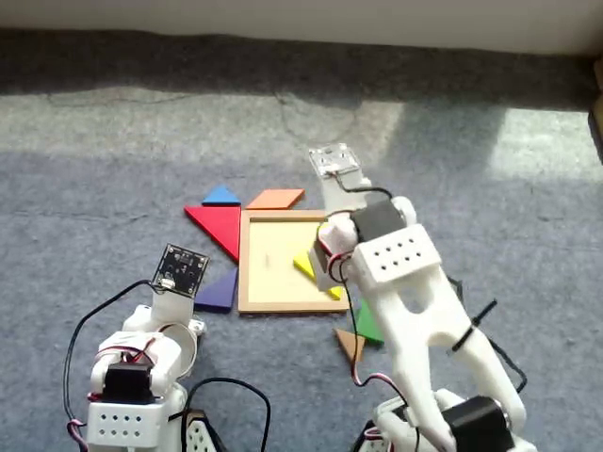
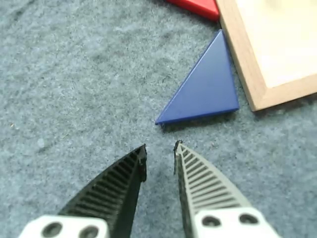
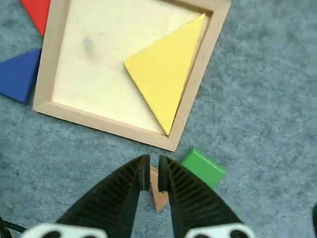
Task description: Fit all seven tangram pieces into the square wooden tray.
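The left gripper (image 2: 159, 148) is held slightly parted, with nothing gripped. The blue triangle (image 2: 203, 87) lies just beyond its tips, slightly to the right. Its long edge runs diagonally, and it sits just beside the tray (image 2: 246, 59). The left arm is judged the nearer. A yellow triangle (image 3: 166, 79) is seated in the tray. The right gripper (image 3: 154, 166), parted by a slit, is seen over an orange triangle (image 3: 159, 198).

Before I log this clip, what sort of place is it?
Likely a room in a home or small lab, not a factory: grey carpet, a pale wall edge behind, and a sunlight patch hinting at a window.
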You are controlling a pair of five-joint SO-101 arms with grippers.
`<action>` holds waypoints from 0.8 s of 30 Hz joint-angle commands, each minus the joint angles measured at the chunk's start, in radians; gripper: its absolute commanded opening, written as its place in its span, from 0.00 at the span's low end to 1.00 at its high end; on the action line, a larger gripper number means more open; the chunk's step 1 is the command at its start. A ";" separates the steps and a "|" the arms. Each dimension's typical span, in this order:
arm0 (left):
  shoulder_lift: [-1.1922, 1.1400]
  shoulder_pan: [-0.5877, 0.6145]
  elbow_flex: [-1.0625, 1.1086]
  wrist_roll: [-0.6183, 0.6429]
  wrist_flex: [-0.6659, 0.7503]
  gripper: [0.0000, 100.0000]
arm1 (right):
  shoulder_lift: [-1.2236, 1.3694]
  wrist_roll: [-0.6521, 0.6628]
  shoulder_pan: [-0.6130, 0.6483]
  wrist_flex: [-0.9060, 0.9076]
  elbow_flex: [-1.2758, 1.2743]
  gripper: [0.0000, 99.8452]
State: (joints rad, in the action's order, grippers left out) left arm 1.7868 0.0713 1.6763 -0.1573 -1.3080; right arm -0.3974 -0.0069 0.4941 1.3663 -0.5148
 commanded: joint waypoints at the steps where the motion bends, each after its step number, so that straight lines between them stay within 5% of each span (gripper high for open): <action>1: 0.016 0.010 0.019 -0.003 -0.005 0.12 | -0.124 -0.066 -0.064 -0.012 -0.117 0.18; 6: 0.016 0.010 0.019 -0.003 -0.005 0.12 | -0.101 -0.253 -0.087 -0.013 -0.217 0.30; 16: 0.016 0.010 0.019 -0.003 -0.005 0.12 | 0.012 -0.334 -0.082 -0.302 -0.374 0.30; 24: 0.016 0.010 0.019 -0.003 -0.005 0.12 | 0.223 -0.425 -0.087 -0.331 -0.387 0.30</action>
State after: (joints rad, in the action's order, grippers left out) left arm 1.7868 0.0713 1.6763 -0.1573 -1.3080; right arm -0.2148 -0.4074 0.4204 1.0426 -0.8999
